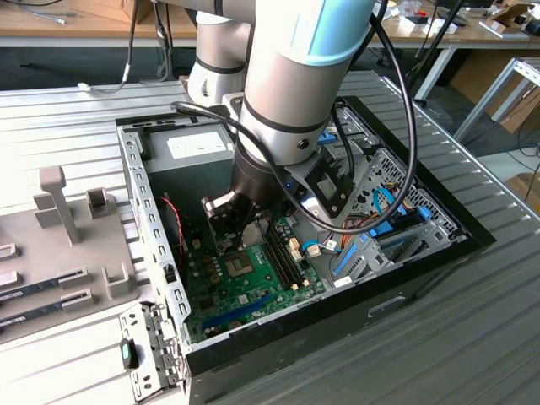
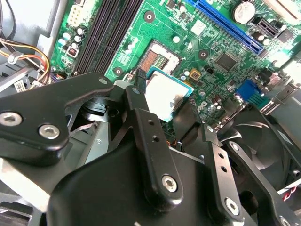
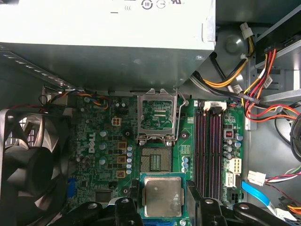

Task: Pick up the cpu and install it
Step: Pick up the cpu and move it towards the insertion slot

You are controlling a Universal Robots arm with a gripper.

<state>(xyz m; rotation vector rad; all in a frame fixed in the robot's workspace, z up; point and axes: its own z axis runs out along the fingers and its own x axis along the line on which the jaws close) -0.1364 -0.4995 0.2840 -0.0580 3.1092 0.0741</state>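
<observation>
The cpu [image 3: 162,197] is a small silver-topped square with a thin green rim, and it sits between my two black fingers [image 3: 133,200]. My gripper [image 3: 162,202] is shut on it and holds it above the green motherboard [image 3: 99,141]. In the first wrist view the bare socket [image 3: 156,162] lies just beyond the chip, with its metal lid [image 3: 158,115] flipped up and open. The second wrist view shows the cpu [image 2: 167,94] close beside the socket [image 2: 160,60], not seated in it. In the exterior view my gripper [image 1: 229,218] reaches down into the open computer case [image 1: 405,278].
A grey power supply [image 3: 108,23] walls one side of the case. A black fan [image 3: 28,160] stands beside the gripper. Dark memory slots [image 3: 209,150] run along the socket, and bundles of coloured cables [image 3: 254,89] hang beyond them. A grey fixture [image 1: 67,245] sits at the exterior view's left.
</observation>
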